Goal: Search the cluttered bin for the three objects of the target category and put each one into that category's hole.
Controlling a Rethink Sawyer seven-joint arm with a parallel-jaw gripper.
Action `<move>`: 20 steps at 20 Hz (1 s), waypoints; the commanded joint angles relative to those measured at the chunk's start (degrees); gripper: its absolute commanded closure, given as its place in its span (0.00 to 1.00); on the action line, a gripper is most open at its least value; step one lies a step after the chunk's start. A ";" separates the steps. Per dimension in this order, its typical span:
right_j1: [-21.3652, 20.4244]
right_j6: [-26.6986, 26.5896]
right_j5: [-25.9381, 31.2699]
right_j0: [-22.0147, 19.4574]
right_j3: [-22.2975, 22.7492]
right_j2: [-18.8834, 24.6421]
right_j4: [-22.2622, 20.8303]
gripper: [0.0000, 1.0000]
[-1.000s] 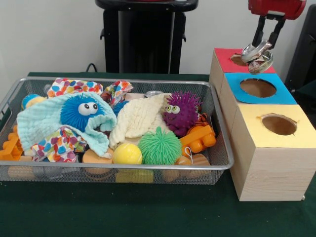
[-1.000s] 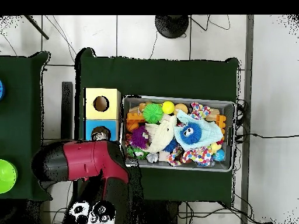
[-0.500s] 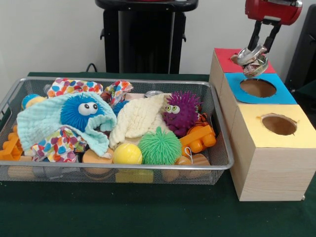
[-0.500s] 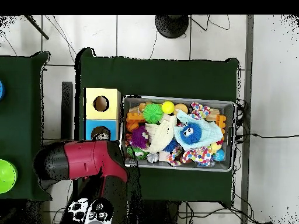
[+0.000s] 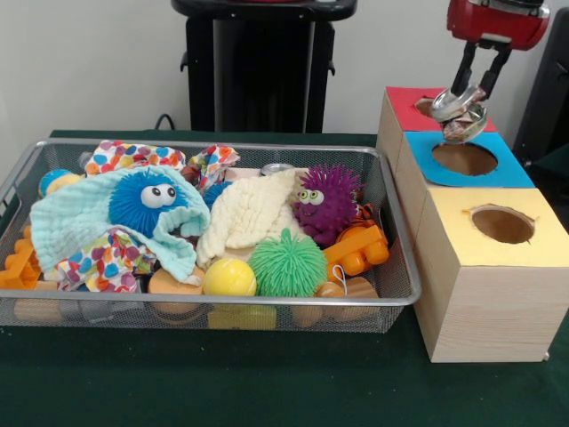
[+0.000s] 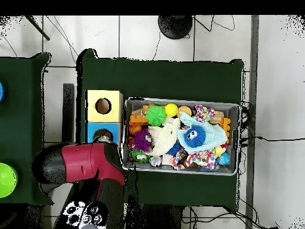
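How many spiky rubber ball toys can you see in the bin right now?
4: the blue one with eyes on the mint cloth at left, the purple one with eyes toward the right, the green one by the front wall, and another green one beside the purple one. More may be buried.

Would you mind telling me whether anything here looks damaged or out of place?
The metal object held in the gripper above the blue-topped box looks crumpled, like a crushed can. Nothing lies spilled outside the wire bin.

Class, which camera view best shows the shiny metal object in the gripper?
The front view: the metal object hangs clear in the gripper above the boxes. In the overhead view the arm hides nearly all of it.
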 commanded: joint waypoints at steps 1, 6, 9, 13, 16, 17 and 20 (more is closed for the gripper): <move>2.57 16.46 4.63 1.49 -3.56 -0.43 3.15 1.00; 3.16 16.31 5.37 1.64 -4.66 -1.08 3.86 1.00; 2.78 16.18 4.90 1.20 -3.90 -1.09 4.99 1.00; 2.39 16.76 3.35 1.68 -2.77 -1.68 6.05 0.00; 2.32 16.17 2.95 1.72 -2.50 -1.99 6.34 0.00; 2.30 15.93 2.74 1.68 -2.40 -2.00 6.49 0.00; 2.26 15.73 2.24 1.88 -2.14 -2.11 6.86 0.00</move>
